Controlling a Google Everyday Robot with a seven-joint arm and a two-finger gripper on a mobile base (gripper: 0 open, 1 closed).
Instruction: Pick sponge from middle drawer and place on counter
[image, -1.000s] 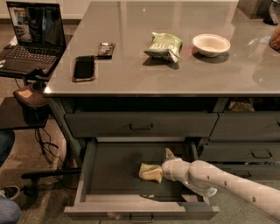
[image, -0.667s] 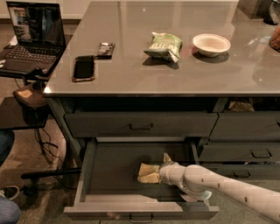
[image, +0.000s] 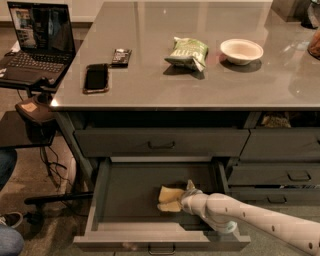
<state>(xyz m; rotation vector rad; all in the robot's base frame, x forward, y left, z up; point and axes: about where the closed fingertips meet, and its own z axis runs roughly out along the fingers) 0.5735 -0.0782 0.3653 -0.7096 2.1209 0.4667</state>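
At the far left, off the worktop's left edge, an open laptop (image: 40, 35) sits on a small black stand. The grey worktop (image: 150, 92) carries several things. A black phone (image: 96, 77) lies flat near the front left corner. A small dark device (image: 121, 56) sits just behind it and a little to the right. A green snack bag (image: 187, 51) lies about midway along the worktop, well back from the front edge. A white bowl (image: 241, 50) stands upright to the right of the bag, apart from it.

Below the front edge, the top drawer (image: 160, 142) is shut. Under it the middle drawer (image: 125, 195) is pulled out, its dark floor showing. The sponge (image: 167, 195) lies on that floor, right of the drawer's centre and roughly below the snack bag. It is not on the worktop. It shows as one pale yellow piece. Its free side points at the drawer's left wall and its right side is covered by my tool. With that side hidden, I cannot tell for sure which way its long axis runs.

My tool (image: 185, 197) is down inside the drawer, touching the sponge's right side. I cannot tell whether it is gripping the sponge or only resting against it. My pale arm (image: 260, 222) crosses the drawer's front right corner and runs off at the lower right.
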